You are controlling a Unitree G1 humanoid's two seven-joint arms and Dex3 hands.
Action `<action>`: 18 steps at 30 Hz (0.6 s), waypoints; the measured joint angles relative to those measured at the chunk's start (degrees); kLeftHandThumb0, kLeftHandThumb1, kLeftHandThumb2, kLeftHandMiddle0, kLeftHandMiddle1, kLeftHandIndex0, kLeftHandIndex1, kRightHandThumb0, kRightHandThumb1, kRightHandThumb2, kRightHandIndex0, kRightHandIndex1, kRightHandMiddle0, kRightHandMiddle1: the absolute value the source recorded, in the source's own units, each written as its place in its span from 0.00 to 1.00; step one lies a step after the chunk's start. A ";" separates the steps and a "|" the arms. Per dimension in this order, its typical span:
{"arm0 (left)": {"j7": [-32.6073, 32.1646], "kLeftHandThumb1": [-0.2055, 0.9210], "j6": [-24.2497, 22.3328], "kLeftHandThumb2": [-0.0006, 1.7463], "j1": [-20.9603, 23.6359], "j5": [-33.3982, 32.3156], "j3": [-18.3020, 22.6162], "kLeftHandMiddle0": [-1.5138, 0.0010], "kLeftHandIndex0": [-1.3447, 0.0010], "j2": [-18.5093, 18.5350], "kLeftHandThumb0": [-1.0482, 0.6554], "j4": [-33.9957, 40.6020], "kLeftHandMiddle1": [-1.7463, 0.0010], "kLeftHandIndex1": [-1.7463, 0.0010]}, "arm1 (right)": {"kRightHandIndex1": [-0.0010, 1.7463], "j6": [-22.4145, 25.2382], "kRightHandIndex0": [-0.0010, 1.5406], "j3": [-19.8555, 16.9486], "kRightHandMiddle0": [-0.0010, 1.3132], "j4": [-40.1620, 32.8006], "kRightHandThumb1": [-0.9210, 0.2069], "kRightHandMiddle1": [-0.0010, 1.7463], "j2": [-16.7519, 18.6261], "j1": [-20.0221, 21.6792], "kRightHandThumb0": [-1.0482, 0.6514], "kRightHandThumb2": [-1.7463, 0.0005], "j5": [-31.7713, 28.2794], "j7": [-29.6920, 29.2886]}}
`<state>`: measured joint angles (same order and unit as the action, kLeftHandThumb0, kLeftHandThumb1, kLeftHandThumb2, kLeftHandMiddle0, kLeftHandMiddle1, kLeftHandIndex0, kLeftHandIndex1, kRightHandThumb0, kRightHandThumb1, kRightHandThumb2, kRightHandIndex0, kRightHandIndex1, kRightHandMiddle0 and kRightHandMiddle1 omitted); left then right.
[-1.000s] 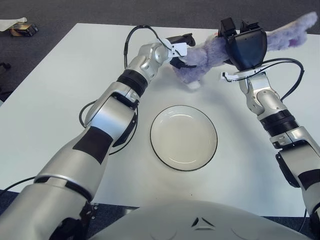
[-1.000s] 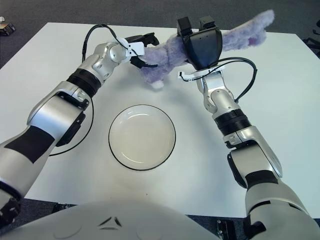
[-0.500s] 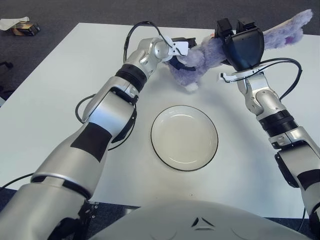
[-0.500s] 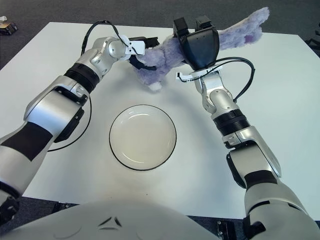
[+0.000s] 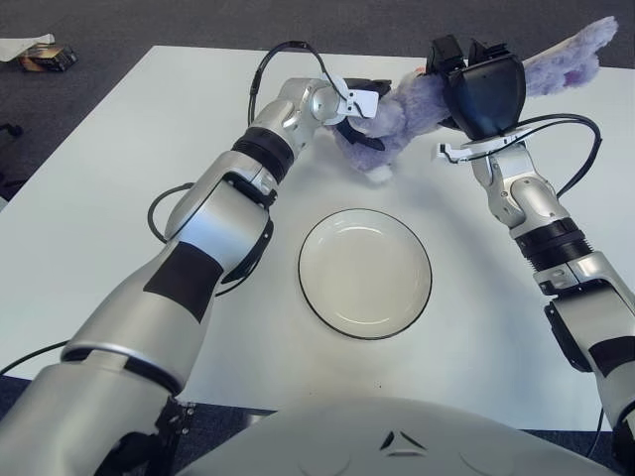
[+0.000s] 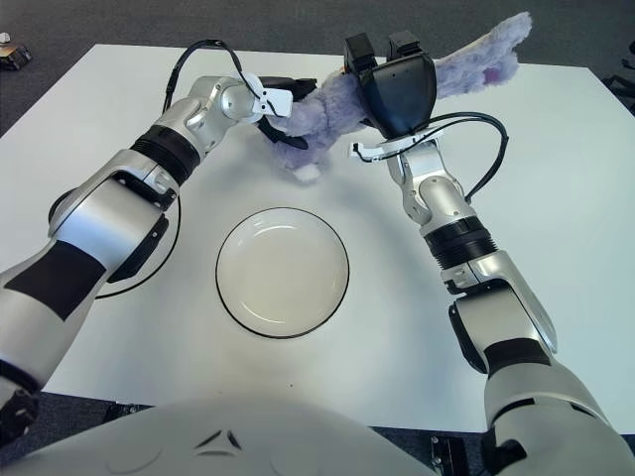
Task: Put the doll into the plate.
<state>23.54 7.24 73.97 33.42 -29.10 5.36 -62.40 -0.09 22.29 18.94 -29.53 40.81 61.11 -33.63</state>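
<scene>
In your left eye view, the round white plate with a thin black rim [image 5: 365,273] sits mid-table on the white tabletop [image 5: 119,178], and it holds nothing. The fluffy purple plush doll [image 5: 417,104] is at the far side of the table, well apart from the plate, stretched between your two hands. Your left hand [image 5: 359,99] has its fingers open around the doll's lower end. Your right hand [image 5: 480,87] shows only its dark back, over the doll's middle; its fingers are closed on the doll.

In your right eye view, the plate [image 6: 283,271] is likewise bare inside. The doll [image 6: 466,64] has its fuzzy far end sticking out past your right hand [image 6: 399,84], while your left hand [image 6: 273,101] is open around the near end.
</scene>
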 measured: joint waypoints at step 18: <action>-7.35 0.57 -1.69 0.49 -0.37 1.82 -1.32 0.73 0.91 -2.01 0.24 -2.79 0.15 0.06 | 0.91 -2.01 0.59 -0.62 0.47 0.95 0.81 1.00 0.63 0.01 0.62 0.07 0.03 -3.12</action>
<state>16.20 5.54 73.60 35.24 -30.41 3.35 -65.19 -2.11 21.67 19.89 -28.90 40.83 61.14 -36.75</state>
